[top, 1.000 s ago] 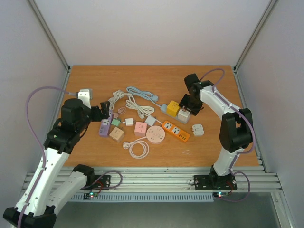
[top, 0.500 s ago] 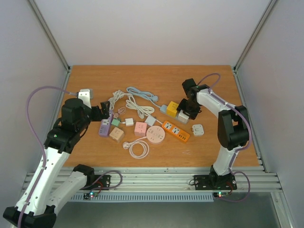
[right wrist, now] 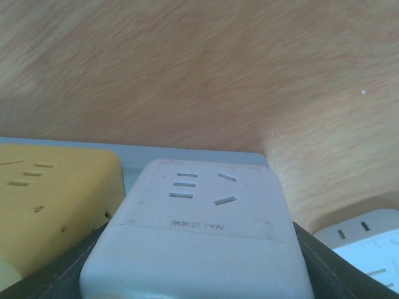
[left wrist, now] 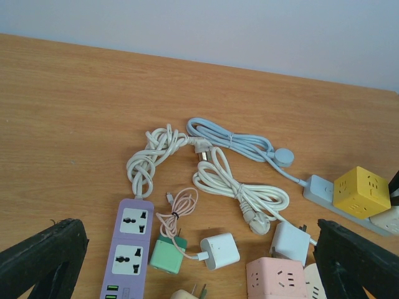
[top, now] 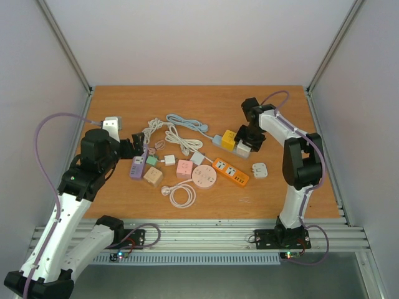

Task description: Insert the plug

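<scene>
A white cube plug adapter (right wrist: 199, 230) with socket slots on its face sits on a pale blue strip (right wrist: 187, 156), beside a yellow cube (right wrist: 50, 199). My right gripper (right wrist: 193, 277) straddles the white cube (top: 243, 148), with a dark finger close against each side; I cannot make out whether they press on it. The cube's pins are hidden. My left gripper (left wrist: 199, 233) hangs open above the left part of the clutter, nothing between its fingers (left wrist: 37, 261).
The table holds a purple power strip (left wrist: 128, 249), a green charger (left wrist: 165, 256), a white charger (left wrist: 219, 250), a pink cube socket (left wrist: 277, 280), coiled white and blue cables (left wrist: 240, 193), an orange strip (top: 230, 172), a round pink socket (top: 203, 177) and a white adapter (top: 260, 169).
My right arm's gripper has come down a little and stays at the white cube beside the yellow one. The left arm has not moved.
</scene>
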Controlling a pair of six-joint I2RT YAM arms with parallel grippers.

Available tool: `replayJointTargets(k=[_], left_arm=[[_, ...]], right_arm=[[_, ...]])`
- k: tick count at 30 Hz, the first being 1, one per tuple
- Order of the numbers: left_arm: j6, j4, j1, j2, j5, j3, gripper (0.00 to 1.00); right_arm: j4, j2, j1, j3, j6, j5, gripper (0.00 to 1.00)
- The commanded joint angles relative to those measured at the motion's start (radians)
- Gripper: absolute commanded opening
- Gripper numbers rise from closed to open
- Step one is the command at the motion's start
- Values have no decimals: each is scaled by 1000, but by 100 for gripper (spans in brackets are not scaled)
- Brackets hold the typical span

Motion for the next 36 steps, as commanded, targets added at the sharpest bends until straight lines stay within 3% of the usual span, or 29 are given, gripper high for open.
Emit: replayJointTargets(k=[1, 6, 12, 27, 36], left_arm=[[16, 39, -3, -1, -5, -8, 99], [16, 39, -3, 3, -5, -8, 99], [15, 40, -3, 9, 1, -7, 99], [-2, 43, -3, 3, 23, -7, 99], [-13, 54, -2, 9, 58, -11, 99]], right_arm=[[-16, 59, -14, 58, -39, 29, 56], [-2, 15, -14, 40, -32, 64, 75], [1, -103, -13, 18, -53, 96, 86], [1, -467, -20, -312, 41, 245, 82], [115, -473, -140, -511, 72, 47, 80]])
